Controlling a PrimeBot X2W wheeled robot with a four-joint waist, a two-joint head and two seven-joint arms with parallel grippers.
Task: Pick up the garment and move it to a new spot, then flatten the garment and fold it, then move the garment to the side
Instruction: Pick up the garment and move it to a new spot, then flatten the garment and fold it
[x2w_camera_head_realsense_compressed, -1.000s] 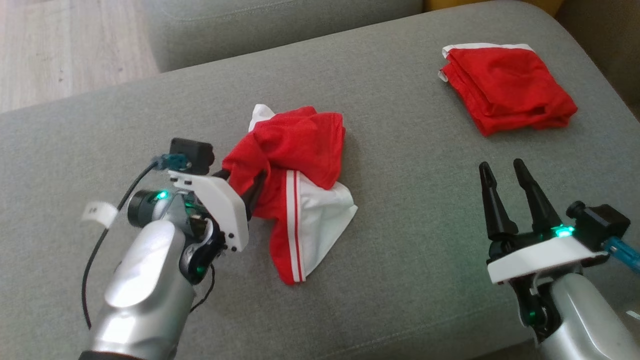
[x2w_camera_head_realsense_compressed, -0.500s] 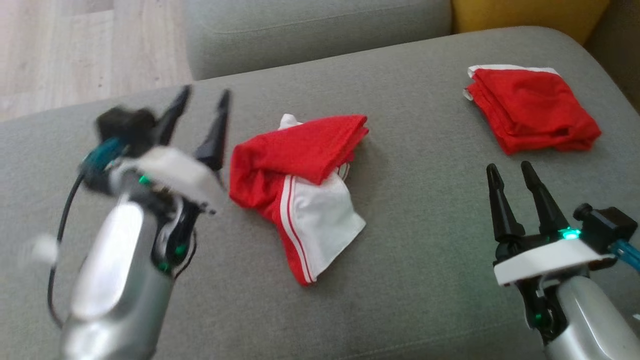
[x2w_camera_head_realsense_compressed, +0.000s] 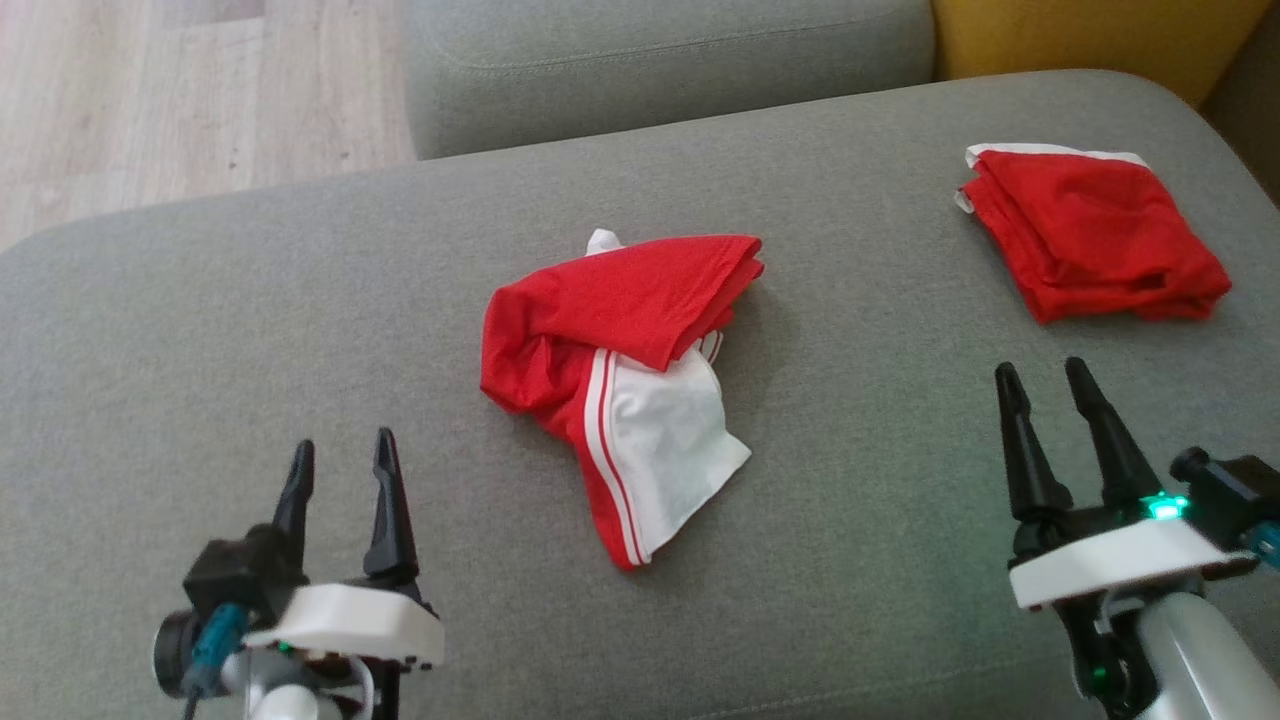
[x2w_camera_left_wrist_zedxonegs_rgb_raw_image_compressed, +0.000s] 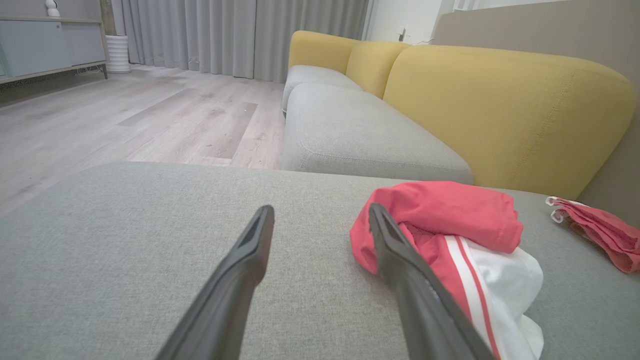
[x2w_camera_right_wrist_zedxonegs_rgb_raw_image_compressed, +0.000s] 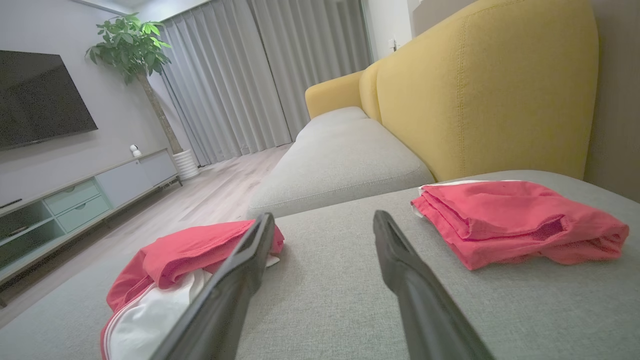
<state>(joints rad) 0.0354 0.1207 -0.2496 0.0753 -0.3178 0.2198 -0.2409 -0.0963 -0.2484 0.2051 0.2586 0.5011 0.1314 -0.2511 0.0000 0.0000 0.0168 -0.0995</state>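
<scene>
Well, the grey fabric sofa seat (x2w_camera_head_realsense_compressed: 200, 330) is soft, so I could snag its weave. The crumpled red-and-white cloth garment (x2w_camera_head_realsense_compressed: 620, 340) lies ahead, between my left gripper (x2w_camera_head_realsense_compressed: 343, 440) and right gripper (x2w_camera_head_realsense_compressed: 1040, 366); pinching one layer would leave it bunched. The folded red garment (x2w_camera_head_realsense_compressed: 1095, 235) beyond the right one risks a knock. Both grippers gape, empty.

A wide grey sofa seat (x2w_camera_head_realsense_compressed: 250, 330) carries everything; its woven fabric lies flat and its edges are rounded. Near its middle lies a red and white garment (x2w_camera_head_realsense_compressed: 620, 310), crumpled, with a red fold draped over a white panel edged in red and white stripes. Toward the far right corner, well apart from it, rests a folded red garment (x2w_camera_head_realsense_compressed: 1095, 235), a white edge showing along its far side.
</scene>
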